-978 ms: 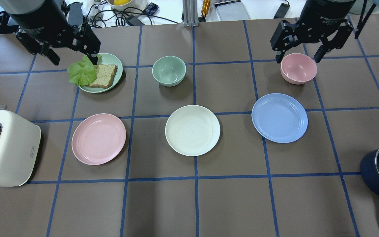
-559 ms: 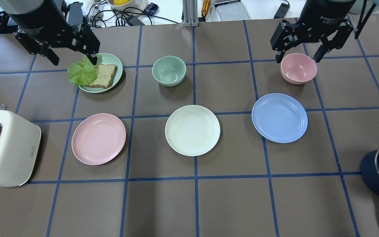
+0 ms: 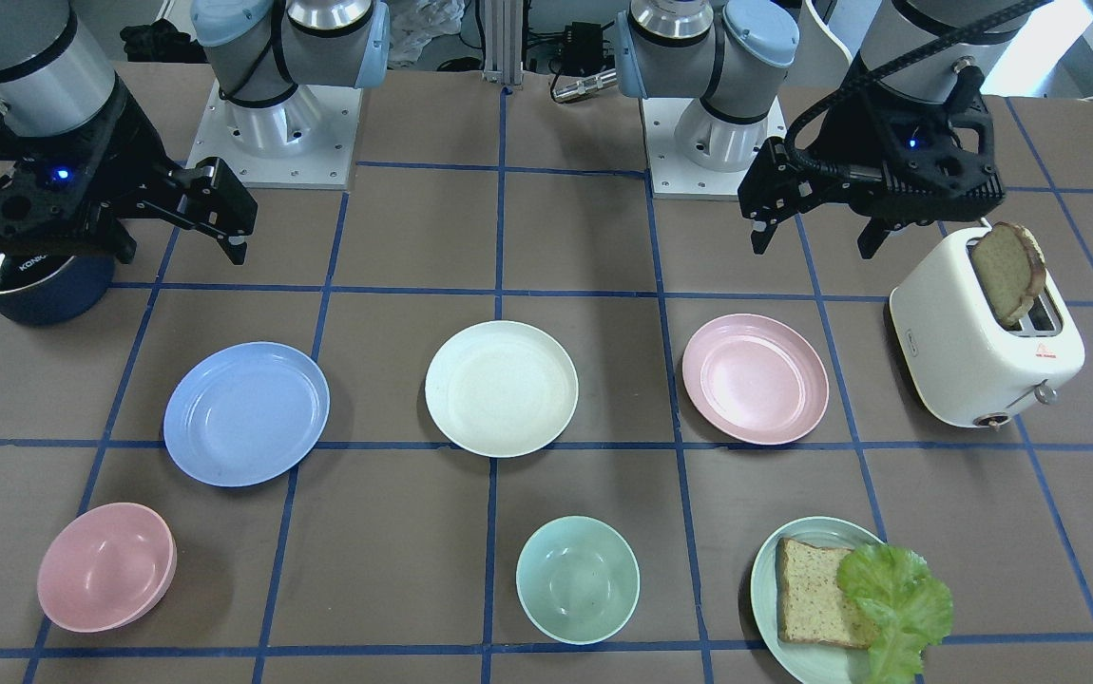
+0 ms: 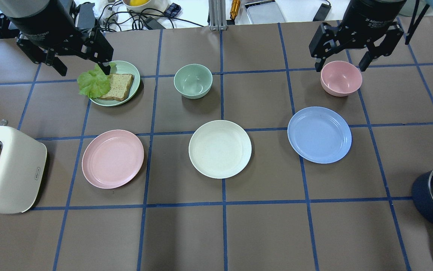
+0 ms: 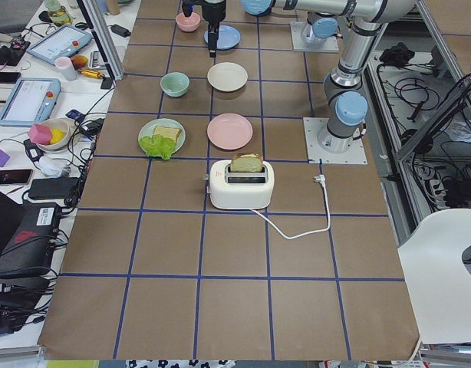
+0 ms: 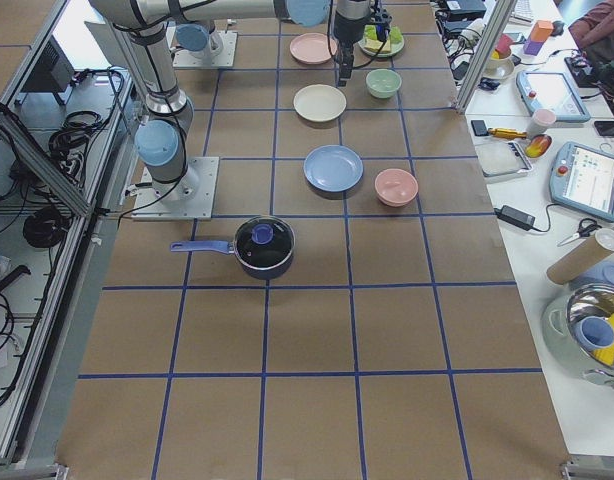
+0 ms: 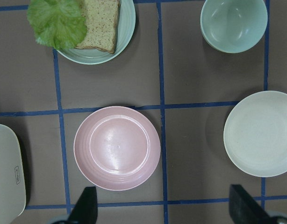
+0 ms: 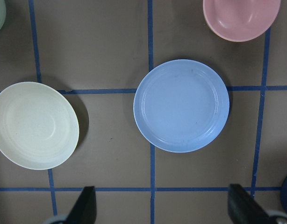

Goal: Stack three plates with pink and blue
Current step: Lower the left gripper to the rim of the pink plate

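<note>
Plates unmoved; left jaws shifted only slightly. Both sets of jaws wide, empty, above tabletop [image 4: 261, 233]. Below left jaws: pink plate [image 4: 113, 159]. Below right jaws: blue plate [image 4: 319, 134]. Between them: cream plate [image 4: 220, 149], none touching.

place: robot lab | cues: taped-grid table [image 4: 261, 233]; teach pendant [image 6: 585, 178]

The table [image 4: 269, 233] is brown with a blue tape grid; the pink plate [image 4: 113, 159], left, is pale; the cream plate [image 4: 220, 149], middle, is off-white; the blue plate [image 4: 319, 134], right, is light; farther off sit a mint bowl [image 4: 193, 81] and a pink bowl [image 4: 340, 78]; the mint plate [image 4: 128, 67] bears green lettuce [image 4: 93, 81] and speckled brown bread [image 4: 118, 86]; the toaster [image 4: 13, 177] is cream; the pot [image 4: 423, 203] is navy.
</note>
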Controlling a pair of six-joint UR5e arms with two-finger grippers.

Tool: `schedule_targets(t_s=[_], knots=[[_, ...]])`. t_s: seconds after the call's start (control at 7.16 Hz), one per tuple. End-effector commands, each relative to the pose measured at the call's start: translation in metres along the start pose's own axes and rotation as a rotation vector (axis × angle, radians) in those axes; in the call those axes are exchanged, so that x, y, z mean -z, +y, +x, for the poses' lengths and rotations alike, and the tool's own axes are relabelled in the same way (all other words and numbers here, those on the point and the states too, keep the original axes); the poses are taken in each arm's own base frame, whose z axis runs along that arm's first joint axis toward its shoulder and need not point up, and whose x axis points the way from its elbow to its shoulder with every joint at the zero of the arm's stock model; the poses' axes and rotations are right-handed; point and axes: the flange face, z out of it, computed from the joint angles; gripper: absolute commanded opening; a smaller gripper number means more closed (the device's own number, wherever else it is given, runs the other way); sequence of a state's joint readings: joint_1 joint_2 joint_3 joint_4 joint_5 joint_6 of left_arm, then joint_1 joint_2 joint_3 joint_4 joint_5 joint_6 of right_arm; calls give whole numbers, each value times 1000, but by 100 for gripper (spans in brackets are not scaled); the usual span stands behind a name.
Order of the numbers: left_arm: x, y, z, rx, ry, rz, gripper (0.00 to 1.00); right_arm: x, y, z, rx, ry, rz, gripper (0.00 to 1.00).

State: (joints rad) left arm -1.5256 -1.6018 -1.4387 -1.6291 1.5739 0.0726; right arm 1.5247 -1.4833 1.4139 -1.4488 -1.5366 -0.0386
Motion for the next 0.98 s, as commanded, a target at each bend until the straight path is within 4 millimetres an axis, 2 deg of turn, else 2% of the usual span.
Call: schedule_targets(t_s=[0.0, 0.14, 0.28, 0.56, 0.84], knots=[[-1, 5, 1, -2, -3, -5, 100, -3, -6, 10, 29, 1, 2, 100], [-25, -1, 2, 2, 27, -62, 100, -4, -9, 26, 46, 1, -1, 100], [-58, -2, 1, 7, 35, -123, 100, -12, -11, 50, 97, 27, -18, 100], [-148, 5, 2, 5, 43, -224, 100, -31, -16, 90, 106, 38, -12, 99], [-248, 20, 2, -8, 31, -176, 100, -67, -15, 130, 130, 46, 19, 97]])
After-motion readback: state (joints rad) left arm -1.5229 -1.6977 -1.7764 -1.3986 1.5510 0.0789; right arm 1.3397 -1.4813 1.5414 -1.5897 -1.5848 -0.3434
